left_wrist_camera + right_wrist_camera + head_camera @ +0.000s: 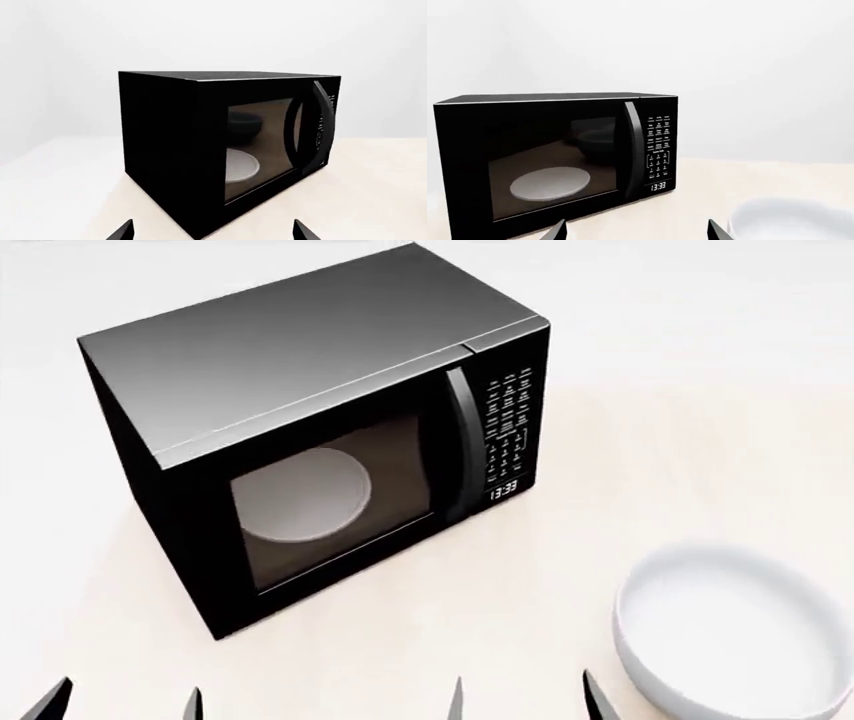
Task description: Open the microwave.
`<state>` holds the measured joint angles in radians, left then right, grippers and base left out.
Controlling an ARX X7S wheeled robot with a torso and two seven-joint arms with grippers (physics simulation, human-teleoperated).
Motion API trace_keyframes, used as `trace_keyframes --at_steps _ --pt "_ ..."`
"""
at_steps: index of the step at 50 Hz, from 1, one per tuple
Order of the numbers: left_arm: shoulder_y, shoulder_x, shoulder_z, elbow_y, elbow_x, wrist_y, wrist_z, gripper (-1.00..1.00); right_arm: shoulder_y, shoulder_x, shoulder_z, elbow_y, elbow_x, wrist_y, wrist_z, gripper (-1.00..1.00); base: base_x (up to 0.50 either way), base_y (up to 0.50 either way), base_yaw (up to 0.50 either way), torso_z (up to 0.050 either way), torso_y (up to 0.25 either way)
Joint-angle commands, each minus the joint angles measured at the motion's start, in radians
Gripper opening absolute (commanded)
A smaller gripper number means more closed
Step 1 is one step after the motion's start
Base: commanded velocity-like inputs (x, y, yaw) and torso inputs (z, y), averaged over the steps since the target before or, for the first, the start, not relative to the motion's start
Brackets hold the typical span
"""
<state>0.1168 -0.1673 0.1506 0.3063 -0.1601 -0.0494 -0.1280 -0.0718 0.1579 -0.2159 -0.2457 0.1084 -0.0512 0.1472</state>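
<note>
The microwave (307, 430) is a large black box with a black top, standing on the pale table with its door shut. Its vertical black handle (462, 435) sits beside the keypad (510, 420), and the clock reads 13:33. The white turntable (310, 495) shows through the glass. It also shows in the left wrist view (220, 150) and the right wrist view (554, 160). My left gripper (120, 702) is open and empty, in front of the microwave's near left corner. My right gripper (521, 700) is open and empty, in front of the door and apart from it.
A white bowl (734, 630) sits on the table (667, 440) at the near right, just right of my right gripper; it also shows in the right wrist view (790, 220). Plain white wall lies behind the microwave.
</note>
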Motion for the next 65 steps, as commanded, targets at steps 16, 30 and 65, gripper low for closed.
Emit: trace_keyframes --at_steps 16,30,65 --pt "0.007 -0.017 0.014 0.015 -0.01 0.004 -0.019 1.0 0.0 0.018 -0.013 -0.002 0.024 -0.006 0.017 1.0 0.45 0.2 0.0 0.0 0.0" --pt "0.004 -0.025 0.022 0.015 -0.016 0.005 -0.029 1.0 0.004 0.026 -0.025 0.001 0.028 -0.007 0.024 1.0 0.46 0.0 0.0 0.0 0.0" --pt "-0.007 -0.05 0.05 0.004 -0.029 0.01 -0.064 1.0 0.004 0.044 -0.046 -0.021 0.046 0.001 0.047 1.0 0.05 0.0 0.0 0.0 -0.172"
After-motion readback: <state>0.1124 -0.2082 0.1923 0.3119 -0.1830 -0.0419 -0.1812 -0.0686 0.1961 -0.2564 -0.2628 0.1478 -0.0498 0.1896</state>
